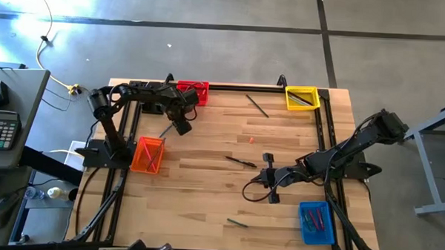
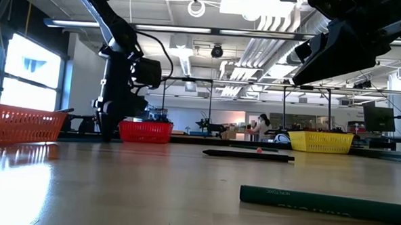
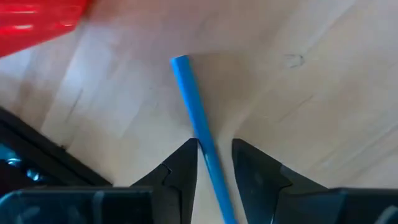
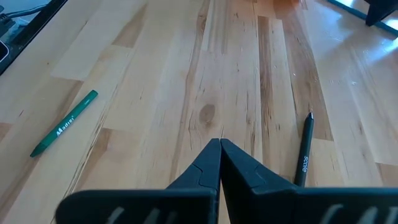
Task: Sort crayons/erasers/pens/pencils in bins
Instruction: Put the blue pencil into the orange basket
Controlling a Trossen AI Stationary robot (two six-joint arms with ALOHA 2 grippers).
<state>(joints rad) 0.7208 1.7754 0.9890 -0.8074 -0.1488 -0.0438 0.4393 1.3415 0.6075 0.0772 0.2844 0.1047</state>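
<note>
Beside the red bin [image 1: 193, 91], your left gripper [image 3: 214, 158] straddles a blue pencil [image 3: 198, 127], fingers parted, not yet clamped.
Light, stiff, slick: pinch it mid-shaft. Right gripper [image 4: 220, 152] waits clenched, empty.

L hand [image 3: 214, 163] parted, R hand [image 4: 220, 163] closed

Fingers [image 4: 220, 163] closed; green crayon [image 4: 64, 123], black pen [image 4: 304, 150] on table [image 4: 205, 74].

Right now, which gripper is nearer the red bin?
Left. The left gripper sits just in front of the red bin, with a blue pencil between its fingers. The right gripper is shut, far across the table near the blue bin.
</note>
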